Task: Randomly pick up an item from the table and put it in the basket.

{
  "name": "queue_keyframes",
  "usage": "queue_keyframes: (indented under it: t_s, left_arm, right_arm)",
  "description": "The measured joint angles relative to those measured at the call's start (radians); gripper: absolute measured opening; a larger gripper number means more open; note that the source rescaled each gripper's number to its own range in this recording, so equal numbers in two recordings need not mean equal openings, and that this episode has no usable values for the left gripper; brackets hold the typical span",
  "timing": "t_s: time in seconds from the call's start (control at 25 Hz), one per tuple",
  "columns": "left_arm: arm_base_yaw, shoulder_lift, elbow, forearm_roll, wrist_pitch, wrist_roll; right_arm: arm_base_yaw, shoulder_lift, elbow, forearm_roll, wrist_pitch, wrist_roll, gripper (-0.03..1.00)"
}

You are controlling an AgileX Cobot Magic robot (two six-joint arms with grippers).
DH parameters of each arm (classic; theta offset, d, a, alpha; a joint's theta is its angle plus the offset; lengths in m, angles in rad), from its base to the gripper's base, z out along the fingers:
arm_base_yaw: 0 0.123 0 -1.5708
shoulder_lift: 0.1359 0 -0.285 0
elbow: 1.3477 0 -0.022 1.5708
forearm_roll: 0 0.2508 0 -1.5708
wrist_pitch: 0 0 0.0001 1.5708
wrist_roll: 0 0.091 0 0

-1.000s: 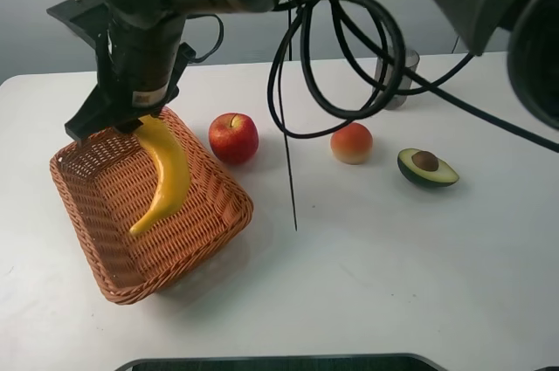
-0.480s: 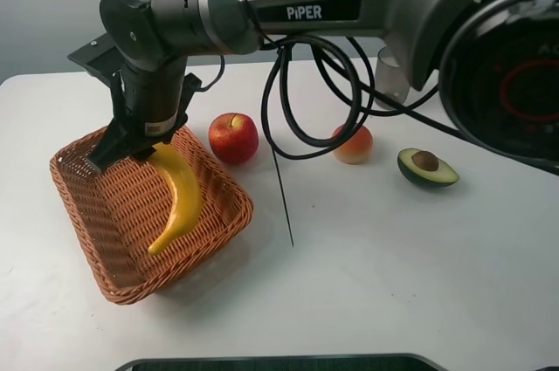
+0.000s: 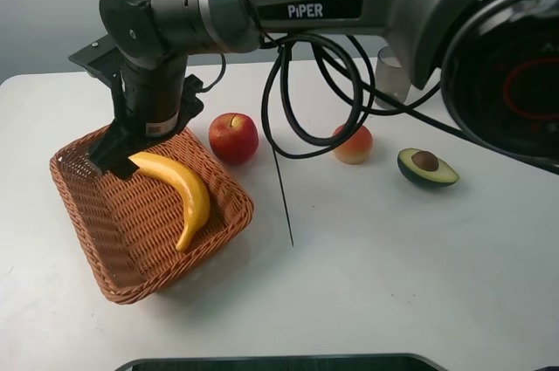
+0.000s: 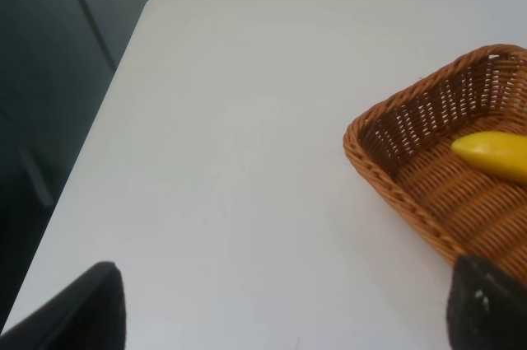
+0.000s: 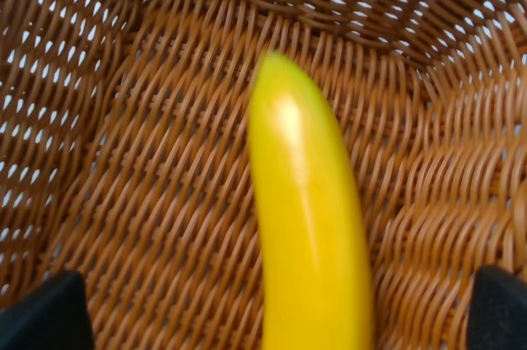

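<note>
The yellow banana [image 3: 182, 191] lies inside the wicker basket [image 3: 66, 186] at the left of the white table [image 3: 393, 257]. My right arm reaches across, and the right gripper [image 3: 115, 160] hangs just above the banana's far end. In the right wrist view its fingers stand wide apart at either side of the banana [image 5: 305, 226], open, over the basket floor [image 5: 148, 161]. The left gripper [image 4: 284, 313] is open and empty over the bare table [image 4: 230, 161], beside the basket's corner [image 4: 387, 177], where the banana's tip [image 4: 494, 155] shows.
A red apple [image 3: 233, 137] sits just right of the basket. A peach [image 3: 351, 143] and a halved avocado [image 3: 426, 167] lie further right. A grey cup [image 3: 393, 74] stands at the back. Black cables [image 3: 284, 188] hang from the right arm over the table's middle.
The banana hung from the right gripper over the basket; it has dropped out and now lies flat in the basket. The right gripper has opened.
</note>
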Motion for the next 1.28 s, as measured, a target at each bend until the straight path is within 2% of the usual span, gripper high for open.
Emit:
queue_keyframes:
  t_s: [0.16, 0.32, 0.56, 0.96, 1.28]
  left_arm:
    - [0.000, 0.000, 0.000, 0.000, 0.000, 0.000]
    - [0.000, 0.000, 0.000, 0.000, 0.000, 0.000]
    - [0.000, 0.000, 0.000, 0.000, 0.000, 0.000]
    - [0.000, 0.000, 0.000, 0.000, 0.000, 0.000]
    - [0.000, 0.000, 0.000, 0.000, 0.000, 0.000]
  right_arm:
    - [0.001, -0.029, 0.000, 0.016, 0.029, 0.000, 1.00]
    - [-0.025, -0.069, 0.000, 0.026, 0.101, 0.000, 1.00]
    - [-0.128, -0.124, 0.024, 0.027, 0.240, 0.013, 1.00]
    - [-0.367, -0.403, 0.425, 0.027, 0.199, 0.094, 1.00]
    - [-0.628, -0.695, 0.786, 0.036, 0.121, 0.119, 1.00]
